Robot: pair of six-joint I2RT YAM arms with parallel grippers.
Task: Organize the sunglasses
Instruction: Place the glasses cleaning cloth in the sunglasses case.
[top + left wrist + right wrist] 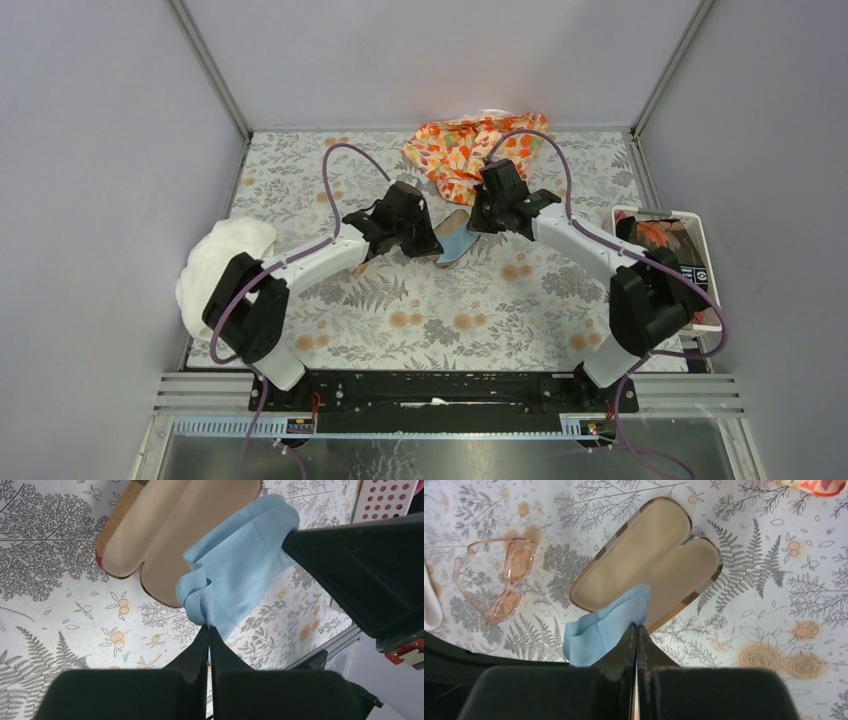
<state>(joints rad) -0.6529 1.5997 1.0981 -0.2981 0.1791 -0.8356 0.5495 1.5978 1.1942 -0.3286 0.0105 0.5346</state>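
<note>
Pale grey walls (100, 150) close in three sides of a table (440, 320) covered in a cloth printed with grey ferns and small orange flowers. On the top view's clock face, a crumpled orange floral fabric (462, 150) lies at 12 o'clock, a white towel (222, 258) hangs over the edge at 9 and a white bin (655, 210) sits at 3, its contents too jumbled to name. Near the centre a brown plaid case (649, 565) lies open, its tan lining up. A blue cloth (596, 630) is stretched above it. The left gripper (208, 632) has its jaws pressed together on one corner and the right gripper (636, 629) is closed on the opposite corner. In the right wrist view the sunglasses (499, 585) lie flat on the table at 9 o'clock from the case, apart from it. They have a thin, translucent orange-pink frame, angular pale lenses and both slim arms folded out. From above, the left arm's wrist hides them and the cloth covers part of the case.
</note>
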